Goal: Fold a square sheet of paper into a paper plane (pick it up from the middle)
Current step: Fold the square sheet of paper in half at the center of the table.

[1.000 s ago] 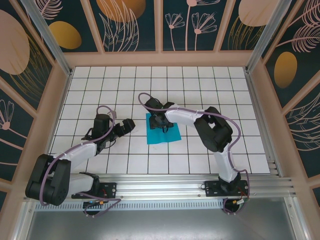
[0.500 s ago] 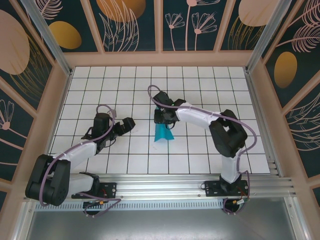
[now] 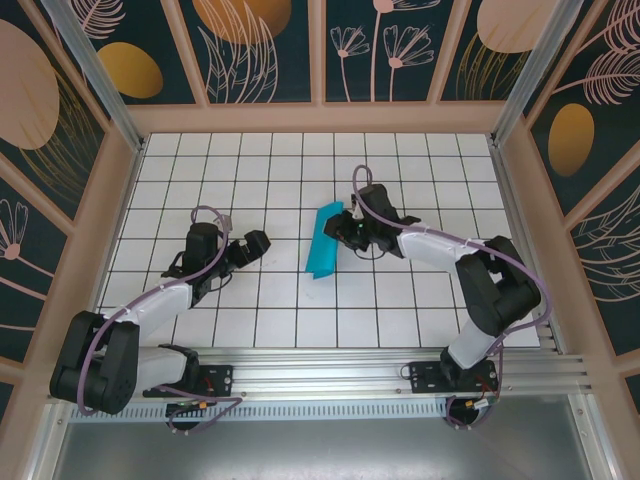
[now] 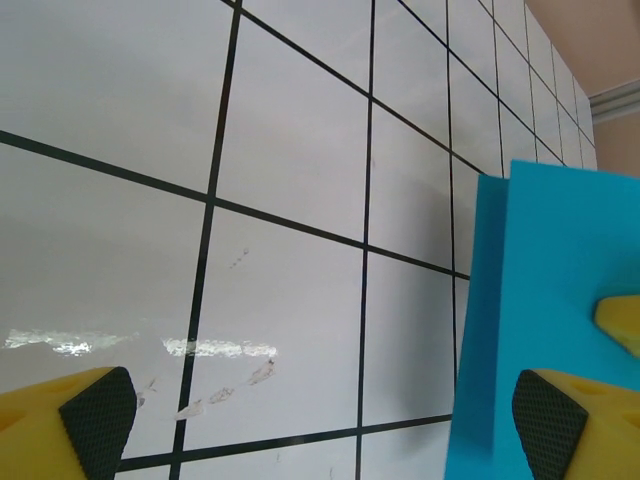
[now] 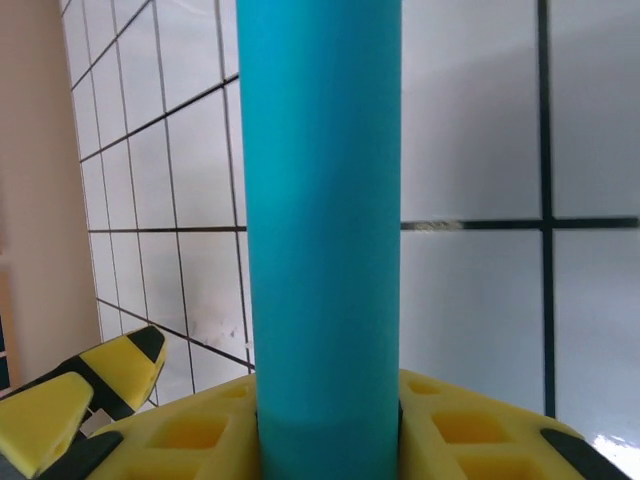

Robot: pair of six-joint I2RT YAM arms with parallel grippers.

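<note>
On the left, the left gripper (image 3: 255, 243) sits low over the white tiled table (image 3: 200, 170), its jaws spread wide and grasping nothing. Just to its right, near the table's middle, the square sheet of paper (image 3: 324, 243) is curled over into a narrow band. The right gripper (image 3: 347, 231), reaching in from the right, is clenched on the band's right side.

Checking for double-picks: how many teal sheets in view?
1: the square sheet of paper, curled, pinched in the right claw mid-table. Another stuck behind it could be hidden.
</note>
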